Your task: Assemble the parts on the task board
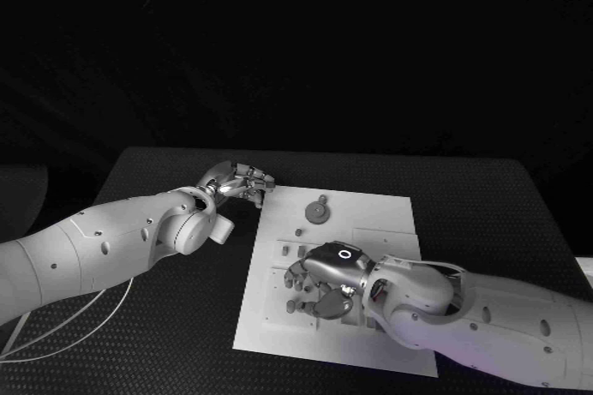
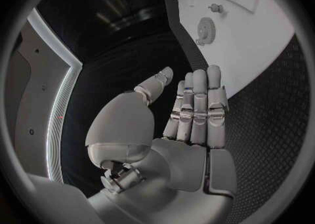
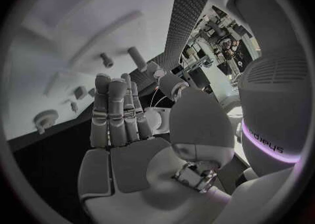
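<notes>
Hovering empty, fingers partly curled, the right robot hand (image 1: 324,279) overhangs the task board (image 1: 371,224).

You see the board (image 1: 371,215) in the middle of the table (image 1: 148,168), a gear (image 1: 318,212) near its far edge, your left hand (image 1: 241,185) beside its far left corner, your right hand (image 1: 324,279) over its middle

- Head view: looks down from above and behind both hands, taking in the whole task board (image 1: 340,275).
- Left wrist view: sits close behind the left hand (image 2: 190,114), facing the board's gear (image 2: 205,28).
- Right wrist view: sits close behind the right hand (image 3: 121,129), also seeing that gear (image 3: 46,119).
</notes>
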Motion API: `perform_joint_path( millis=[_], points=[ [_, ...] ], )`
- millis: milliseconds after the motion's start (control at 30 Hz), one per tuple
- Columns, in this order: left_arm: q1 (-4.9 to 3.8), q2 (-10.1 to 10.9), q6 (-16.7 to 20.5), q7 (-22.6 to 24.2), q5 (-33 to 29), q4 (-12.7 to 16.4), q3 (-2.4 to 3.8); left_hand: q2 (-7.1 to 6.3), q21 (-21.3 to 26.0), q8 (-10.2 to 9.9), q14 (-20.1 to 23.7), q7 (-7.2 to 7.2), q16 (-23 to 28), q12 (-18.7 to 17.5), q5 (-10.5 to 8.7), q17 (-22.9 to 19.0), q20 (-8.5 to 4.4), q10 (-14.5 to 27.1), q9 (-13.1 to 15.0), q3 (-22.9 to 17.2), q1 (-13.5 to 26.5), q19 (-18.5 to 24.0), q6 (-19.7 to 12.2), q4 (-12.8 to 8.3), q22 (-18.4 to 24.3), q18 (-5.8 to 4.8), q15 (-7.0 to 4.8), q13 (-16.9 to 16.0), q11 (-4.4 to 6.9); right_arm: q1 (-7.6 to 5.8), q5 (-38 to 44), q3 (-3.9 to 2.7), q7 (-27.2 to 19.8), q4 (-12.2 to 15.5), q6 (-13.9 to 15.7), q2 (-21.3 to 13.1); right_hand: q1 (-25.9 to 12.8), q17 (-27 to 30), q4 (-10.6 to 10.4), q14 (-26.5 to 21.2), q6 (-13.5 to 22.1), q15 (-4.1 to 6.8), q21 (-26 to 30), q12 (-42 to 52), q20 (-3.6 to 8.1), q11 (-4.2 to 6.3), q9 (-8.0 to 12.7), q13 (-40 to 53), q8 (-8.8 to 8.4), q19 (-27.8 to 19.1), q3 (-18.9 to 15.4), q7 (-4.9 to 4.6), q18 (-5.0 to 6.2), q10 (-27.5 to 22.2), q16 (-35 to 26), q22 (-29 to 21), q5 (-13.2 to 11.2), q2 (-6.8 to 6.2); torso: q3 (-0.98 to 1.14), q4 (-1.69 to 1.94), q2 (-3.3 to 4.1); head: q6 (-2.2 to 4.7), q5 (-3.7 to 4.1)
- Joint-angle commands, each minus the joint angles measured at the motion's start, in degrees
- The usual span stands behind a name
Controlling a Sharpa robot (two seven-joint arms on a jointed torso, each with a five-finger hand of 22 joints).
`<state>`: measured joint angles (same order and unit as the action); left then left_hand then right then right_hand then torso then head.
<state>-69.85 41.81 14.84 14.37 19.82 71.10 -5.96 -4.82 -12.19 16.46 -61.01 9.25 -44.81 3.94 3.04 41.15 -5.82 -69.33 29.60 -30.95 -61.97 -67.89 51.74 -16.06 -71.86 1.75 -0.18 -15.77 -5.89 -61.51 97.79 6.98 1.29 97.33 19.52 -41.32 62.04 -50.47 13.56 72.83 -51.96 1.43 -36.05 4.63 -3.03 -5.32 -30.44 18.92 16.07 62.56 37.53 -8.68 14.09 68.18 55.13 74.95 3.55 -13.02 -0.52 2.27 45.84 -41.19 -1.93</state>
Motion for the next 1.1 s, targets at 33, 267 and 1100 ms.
perform_joint_path(
  millis=[33, 267, 1100],
  points=[
    [-0.04, -0.17, -0.44, 0.66, -0.18, 0.04, 0.04, 0.21, 0.27, 0.2, -0.57, 0.15, 0.22, 0.07, -0.03, 0.09, 0.01, 0.28, -0.09, 0.33, -0.29, -0.32, -0.04, -0.1, -0.06, 2.59, 0.01, 0.08, 0.0, -1.67, -6.4, -0.72, -1.26, 0.13, 3.52, -1.82, -1.47, 0.07, -1.9, 0.63, 0.08, 0.26, -0.34, 0.43, 0.11, 0.56, 0.13, 0.26, -0.32, 0.56, -0.23, -0.62, 0.91, 1.0, 0.35, 1.18, -0.3, 0.72, -0.05, -0.05, -0.09, 0.63, 0.72],
    [-0.04, -0.64, -0.4, 0.71, -0.29, -0.64, 0.04, 0.21, 0.28, 0.21, -0.57, 0.15, 0.22, 0.08, -0.03, 0.1, 0.01, 0.27, -0.09, 0.35, -0.27, -0.33, -0.04, -0.09, -0.07, 2.59, 0.01, 0.09, 0.0, -8.35, -20.66, -0.8, 3.76, -1.89, -5.26, -6.28, -2.8, 0.48, -5.24, 0.94, -1.04, 2.5, -0.57, 6.61, 0.36, 3.17, -0.22, 5.33, 0.38, 0.7, -1.06, 0.53, 0.91, 9.41, 0.53, 1.14, -0.33, 1.49, -0.09, -0.17, -0.16, 1.58, 2.09],
    [0.15, -2.26, -0.55, 0.91, -0.83, -2.61, 0.0, 0.21, 0.37, 0.23, -0.55, 0.15, 0.27, 0.1, -0.04, 0.14, 0.05, 0.21, -0.09, 0.52, 0.07, -0.3, 0.0, 0.07, -0.13, 2.54, 0.02, 0.09, 0.0, -10.52, -26.65, 5.63, 16.85, 3.17, -22.89, -18.66, -12.6, -10.26, -17.67, 4.09, -6.52, 6.68, -7.54, 56.95, 4.53, 7.46, -7.68, 52.6, 3.77, 5.81, -2.19, 4.45, 0.91, 2.84, 21.64, 1.38, -0.3, 1.86, -0.21, -0.82, -1.02, 1.77, 3.48]
  ],
)
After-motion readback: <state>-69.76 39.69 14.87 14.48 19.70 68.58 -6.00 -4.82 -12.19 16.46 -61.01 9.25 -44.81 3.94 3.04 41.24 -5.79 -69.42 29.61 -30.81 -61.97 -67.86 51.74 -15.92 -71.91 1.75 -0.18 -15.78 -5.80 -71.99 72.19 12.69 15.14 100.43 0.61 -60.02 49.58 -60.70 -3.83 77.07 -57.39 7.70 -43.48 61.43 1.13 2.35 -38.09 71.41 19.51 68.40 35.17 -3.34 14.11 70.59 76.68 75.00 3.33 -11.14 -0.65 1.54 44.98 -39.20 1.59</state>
